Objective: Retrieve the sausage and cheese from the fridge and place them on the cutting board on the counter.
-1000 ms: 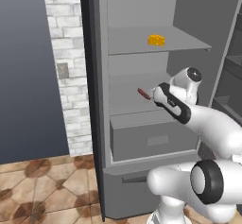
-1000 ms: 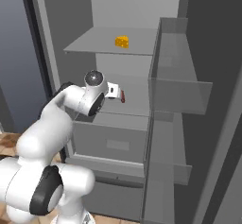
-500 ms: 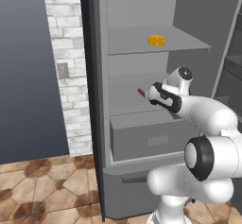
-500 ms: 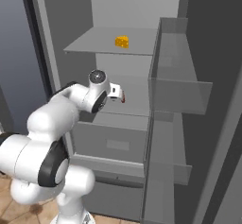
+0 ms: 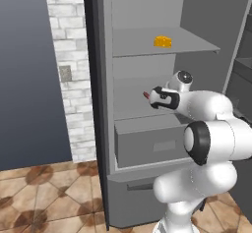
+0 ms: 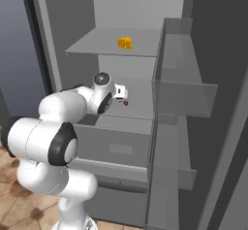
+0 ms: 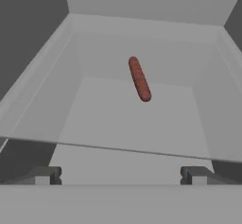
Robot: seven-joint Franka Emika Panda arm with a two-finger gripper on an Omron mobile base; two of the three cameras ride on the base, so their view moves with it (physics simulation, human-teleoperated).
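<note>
The tool (image 7: 120, 175) is reaching into the open fridge (image 5: 147, 143) at middle-shelf level, and its two fingers are standing wide apart with nothing between them. In the hand view the sausage (image 7: 140, 79) is lying straight ahead on the light grey shelf floor, well beyond the fingertips (image 7: 43, 175), its long axis pointing away and a touch slanted. From the left base view only its reddish tip is peeking out just beyond the tool, on the shelf above the drawer (image 5: 147, 141).

The cheese (image 5: 163, 42) is sitting one shelf higher, untouched, a yellow-orange chunk toward the middle of that shelf; the right base view is showing it there too.

So, by my reading, the job is barely getting going: the door is open and the arm is lining up, but neither item is gripped. Still ahead are closing in on the sausage, lifting it out, carrying it over to the board, then coming back for the cheese.

Around the fridge, a white brick pillar (image 5: 69, 74) is standing at its left edge beside a dark blue-grey wall (image 5: 24, 79), and brown patterned floor tiles (image 5: 44, 197) are running underneath. The open door's shelves (image 6: 186, 93) are hanging off to the right.
</note>
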